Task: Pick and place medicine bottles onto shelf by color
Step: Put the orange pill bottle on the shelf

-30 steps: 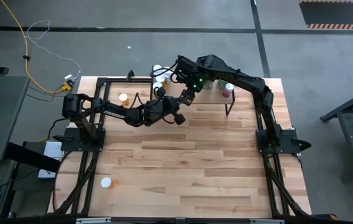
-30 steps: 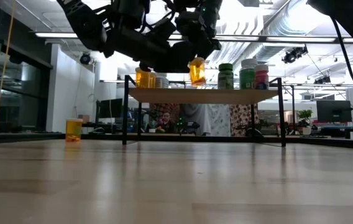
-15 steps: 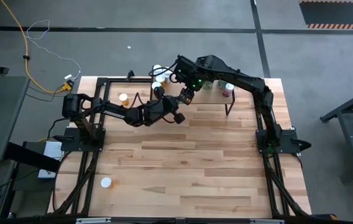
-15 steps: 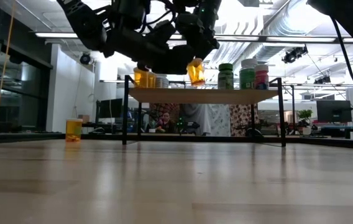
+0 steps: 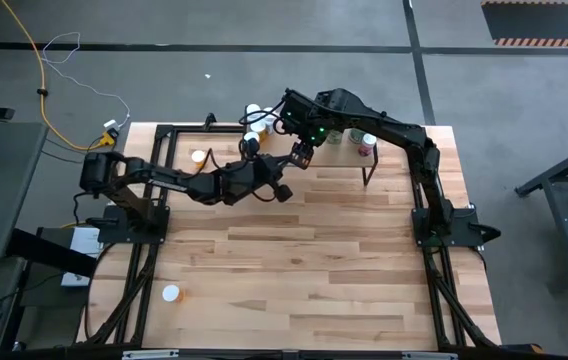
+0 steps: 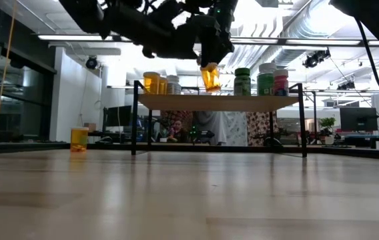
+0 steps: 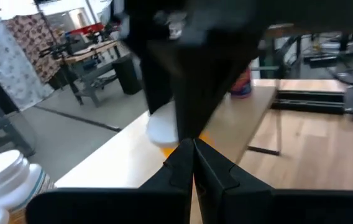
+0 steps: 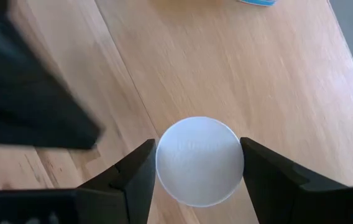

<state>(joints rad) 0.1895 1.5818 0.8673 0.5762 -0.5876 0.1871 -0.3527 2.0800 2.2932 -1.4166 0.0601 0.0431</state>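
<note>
Orange medicine bottle (image 6: 210, 77), white-capped | clamped in right gripper (image 8: 196, 163), hanging tilted just above shelf (image 6: 219, 102) front edge | left gripper (image 7: 192, 155) close beside, fingers pressed together, empty, raised over shelf's left part | orange, green, pink-labelled bottles standing on shelf | two orange bottles loose on table (image 5: 314, 270).

Small raised light-wood shelf (image 6: 219, 102) on thin black legs carries orange bottles (image 6: 152, 83) at one end, green and pink-capped bottles (image 6: 264, 80) at opposite end.
</note>
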